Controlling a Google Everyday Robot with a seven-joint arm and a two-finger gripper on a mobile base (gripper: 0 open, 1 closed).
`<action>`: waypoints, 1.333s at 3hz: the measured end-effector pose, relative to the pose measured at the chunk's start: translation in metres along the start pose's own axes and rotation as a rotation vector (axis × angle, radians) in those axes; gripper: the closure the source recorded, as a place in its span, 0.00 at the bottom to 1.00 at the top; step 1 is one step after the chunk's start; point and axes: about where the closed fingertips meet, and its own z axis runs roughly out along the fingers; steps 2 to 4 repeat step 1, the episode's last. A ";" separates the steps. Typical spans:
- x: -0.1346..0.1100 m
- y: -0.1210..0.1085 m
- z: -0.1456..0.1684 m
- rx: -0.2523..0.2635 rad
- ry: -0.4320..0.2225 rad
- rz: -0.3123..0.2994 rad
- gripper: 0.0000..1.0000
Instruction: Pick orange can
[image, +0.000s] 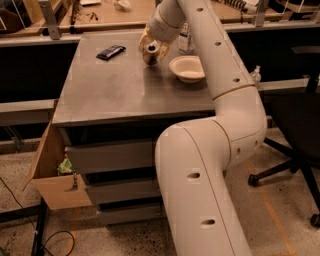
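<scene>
The orange can (151, 52) is above the back middle of the grey metal table (115, 92), its silver top tilted toward the camera. My gripper (152, 48) comes down from the white arm and is shut on the can, with yellowish fingers (144, 42) on either side of it. The can's base is a little way above the tabletop.
A white bowl (187, 69) sits just right of the can. A flat black bar (110, 52) lies to the left. A clear bottle (185, 41) stands behind the arm. An open cardboard box (55, 175) hangs at the table's left, and an office chair (300, 145) is at right.
</scene>
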 end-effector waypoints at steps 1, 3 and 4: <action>0.000 0.000 0.000 0.000 0.000 0.000 1.00; 0.000 0.000 0.000 0.000 0.000 0.000 1.00; 0.000 0.000 0.000 0.000 0.000 0.000 1.00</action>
